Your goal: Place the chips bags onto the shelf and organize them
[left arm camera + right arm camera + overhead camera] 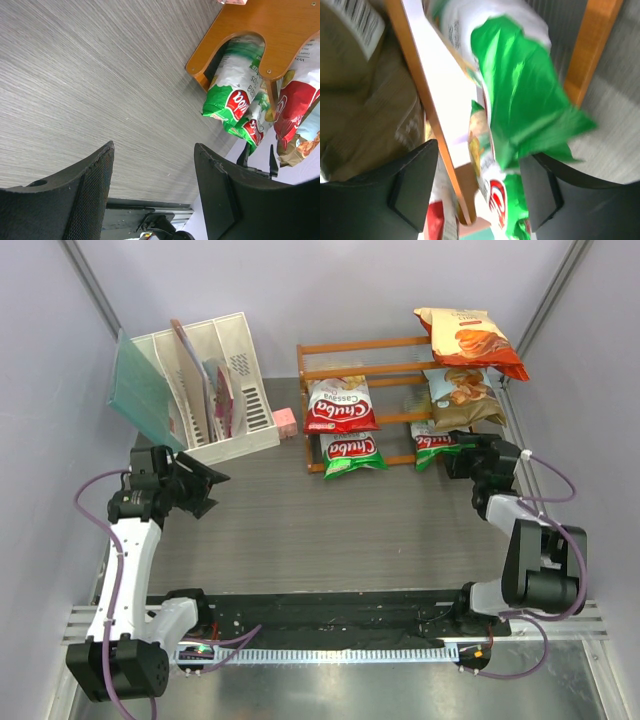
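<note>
The shelf [352,345] is an orange-brown wooden rack at the back right. A cream and orange-red bag [468,340] lies on its top right, with a light-blue and brown bag [462,388] below it. A red Chiba bag [340,405] leans on the middle tier. One green Chiba bag [352,455] sits at the bottom left. Another green bag [430,445] [520,100] sits at the bottom right, between the spread fingers of my right gripper [455,452] [479,152], which is open. My left gripper [205,490] [154,147] hangs open and holds nothing, over the table's left side.
A white plastic file organizer [215,390] with folders stands at the back left, a small pink object [286,422] beside it. Grey walls close in on both sides. A black strip [330,615] runs along the near edge between the arm bases.
</note>
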You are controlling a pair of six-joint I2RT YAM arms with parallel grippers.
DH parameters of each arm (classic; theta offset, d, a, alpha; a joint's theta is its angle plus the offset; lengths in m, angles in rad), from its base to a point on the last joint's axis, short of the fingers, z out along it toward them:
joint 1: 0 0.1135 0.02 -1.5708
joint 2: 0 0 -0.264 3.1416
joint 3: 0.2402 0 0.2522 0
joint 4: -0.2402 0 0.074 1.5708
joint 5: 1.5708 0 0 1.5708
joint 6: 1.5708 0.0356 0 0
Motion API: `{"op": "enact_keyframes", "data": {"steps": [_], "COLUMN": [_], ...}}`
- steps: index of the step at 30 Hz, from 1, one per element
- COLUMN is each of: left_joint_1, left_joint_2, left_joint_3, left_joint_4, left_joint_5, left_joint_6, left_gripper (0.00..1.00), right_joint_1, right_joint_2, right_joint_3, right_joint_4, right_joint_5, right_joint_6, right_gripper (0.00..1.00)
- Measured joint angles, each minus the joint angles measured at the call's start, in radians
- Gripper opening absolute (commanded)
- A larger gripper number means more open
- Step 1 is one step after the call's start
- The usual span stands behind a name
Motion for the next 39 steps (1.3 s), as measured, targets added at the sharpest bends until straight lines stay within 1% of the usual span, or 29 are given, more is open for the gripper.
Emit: {"op": "enact_keyframes", "data": {"steps": [2,5,8,12,15,19,22,25,28,31,35,39], "left_joint_1": [0.000,0.000,0.000,0.000,-0.001,-0.013,-0.025,-0.033,-0.037,-0.037,-0.039,-0.040], "left_joint_2": [0.000,0.005,0.036,0.075,0.078,0.082,0.090,0.097,0.097,0.094,0.082,0.080], "left_joint_3": [0.000,0.008,0.056,0.122,0.142,0.148,0.148,0.148,0.148,0.148,0.148,0.148], "left_joint_4": [0.000,-0.015,-0.039,-0.040,-0.040,-0.042,-0.041,-0.041,-0.041,-0.043,-0.047,-0.050], "left_joint_5": [0.000,0.000,0.001,0.001,0.000,-0.003,-0.003,-0.002,-0.002,-0.002,-0.003,-0.002], "left_joint_6": [0.001,0.006,0.014,0.028,0.035,0.039,0.038,0.038,0.039,0.040,0.044,0.048], "left_gripper": [0.65,0.65,0.65,0.65,0.65,0.64,0.64,0.64,0.63,0.63,0.63,0.64], "right_joint_1": [-0.002,-0.005,-0.006,-0.011,-0.011,-0.011,-0.011,-0.011,-0.011,-0.011,-0.011,-0.011], "right_joint_2": [-0.038,-0.051,-0.051,-0.068,-0.161,-0.323,-0.347,-0.290,-0.214,-0.135,-0.008,0.061], "right_joint_3": [0.000,0.002,0.007,0.055,0.082,0.106,0.126,0.132,0.135,0.160,0.241,0.300], "right_joint_4": [-0.059,-0.174,-0.347,-0.625,-0.804,-0.947,-0.983,-0.995,-0.992,-0.951,-0.868,-0.797], "right_joint_5": [-0.018,-0.057,-0.093,-0.136,-0.145,-0.138,-0.128,-0.122,-0.102,-0.094,-0.092,-0.091], "right_joint_6": [-0.032,-0.088,-0.150,-0.264,-0.337,-0.392,-0.419,-0.444,-0.465,-0.494,-0.530,-0.541], "right_gripper": [0.74,0.75,0.76,0.77,0.77,0.77,0.77,0.77,0.71,0.65,0.63,0.63]}}
